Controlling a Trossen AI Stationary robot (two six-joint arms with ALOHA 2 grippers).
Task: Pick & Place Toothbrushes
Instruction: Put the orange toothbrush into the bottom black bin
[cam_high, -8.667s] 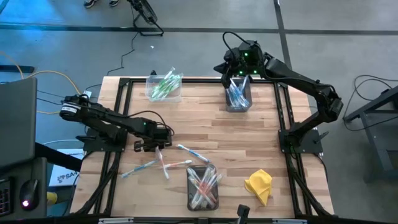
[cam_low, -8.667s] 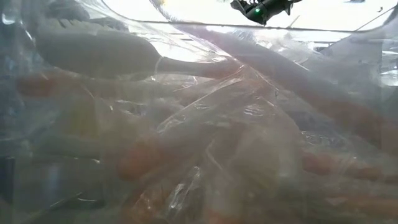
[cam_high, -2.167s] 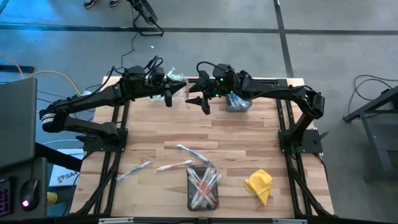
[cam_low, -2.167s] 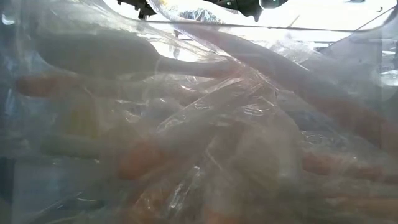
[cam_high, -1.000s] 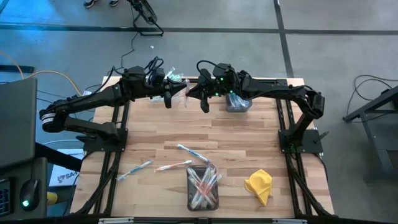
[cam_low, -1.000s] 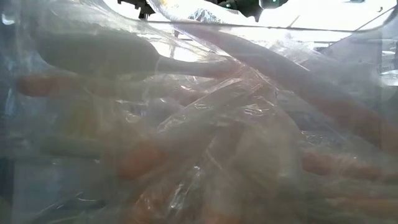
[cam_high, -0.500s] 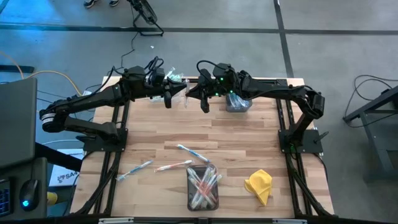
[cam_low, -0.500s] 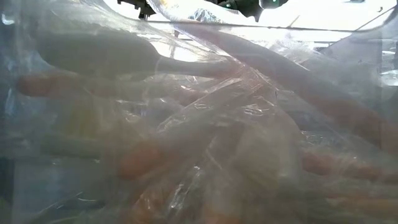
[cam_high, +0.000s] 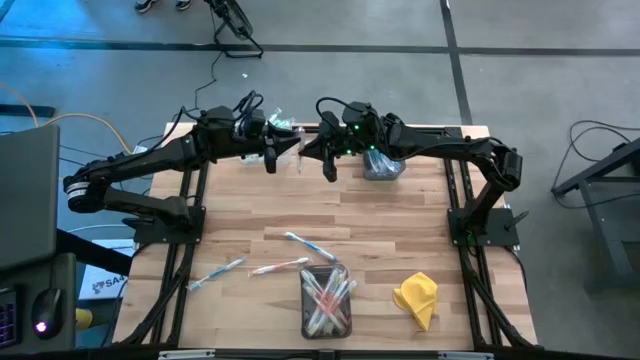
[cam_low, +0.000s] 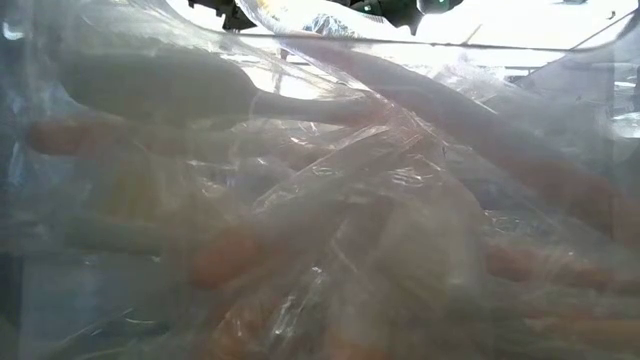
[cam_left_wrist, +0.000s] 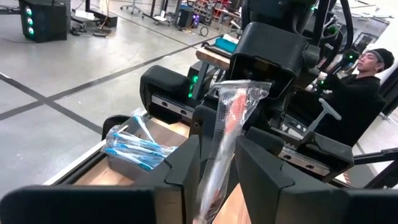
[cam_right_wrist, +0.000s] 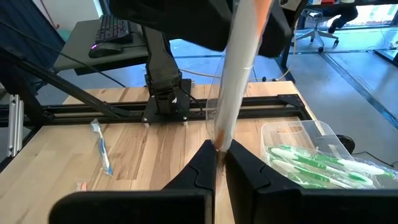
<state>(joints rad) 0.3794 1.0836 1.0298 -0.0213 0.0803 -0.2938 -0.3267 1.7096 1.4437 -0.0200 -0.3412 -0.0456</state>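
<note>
We see the wooden slatted table (cam_high: 400, 225) largely bare through its middle. Both arms meet over the far edge. The right gripper (cam_right_wrist: 219, 152) is clamped on one end of a red-accented toothbrush in clear wrapping (cam_right_wrist: 239, 65); the left gripper (cam_left_wrist: 217, 163) brackets the other end, fingers slightly parted. Loose wrapped toothbrushes (cam_high: 275, 262) lie near the front edge beside a clear plastic bin of red ones (cam_high: 325, 300).

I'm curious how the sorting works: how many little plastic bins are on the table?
3 bins: one with green brushes at the far left, one with blue brushes at the far right behind the right arm, one at the near edge beside the yellow cloth. The arms may hide more.
</note>
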